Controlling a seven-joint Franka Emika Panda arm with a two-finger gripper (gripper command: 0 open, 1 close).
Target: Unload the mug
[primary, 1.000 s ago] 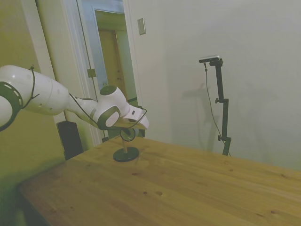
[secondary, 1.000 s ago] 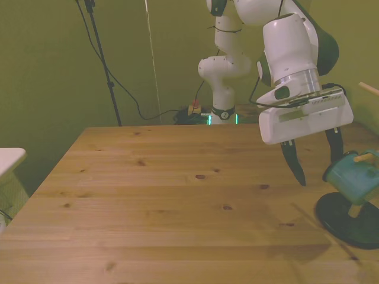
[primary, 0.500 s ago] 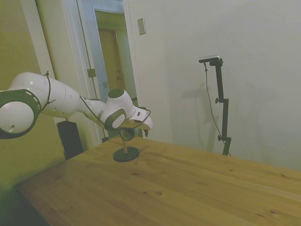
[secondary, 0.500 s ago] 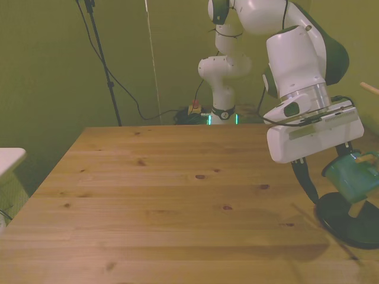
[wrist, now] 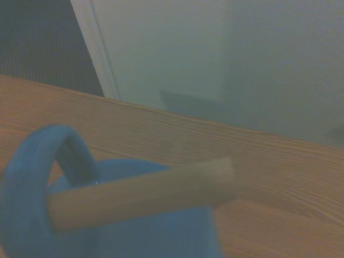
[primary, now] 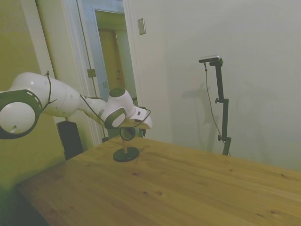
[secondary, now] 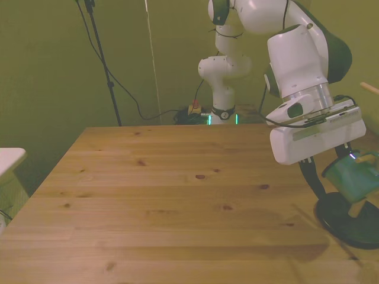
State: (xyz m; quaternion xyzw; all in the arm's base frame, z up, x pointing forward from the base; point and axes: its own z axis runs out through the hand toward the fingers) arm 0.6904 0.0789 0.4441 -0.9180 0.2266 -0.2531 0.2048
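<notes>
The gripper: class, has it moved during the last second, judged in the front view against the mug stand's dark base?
Yes. The gripper moved toward the front view's right, nearer the base, reaching the mug.

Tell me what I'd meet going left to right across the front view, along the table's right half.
Bare wooden table → the pincer's dark finger under the white hand → teal mug hanging on the wooden mug stand, whose round dark base sits below it near the front view's right edge.

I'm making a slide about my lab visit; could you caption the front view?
White robot arm lowers its hand beside a teal mug hanging on a wooden mug stand.
</notes>
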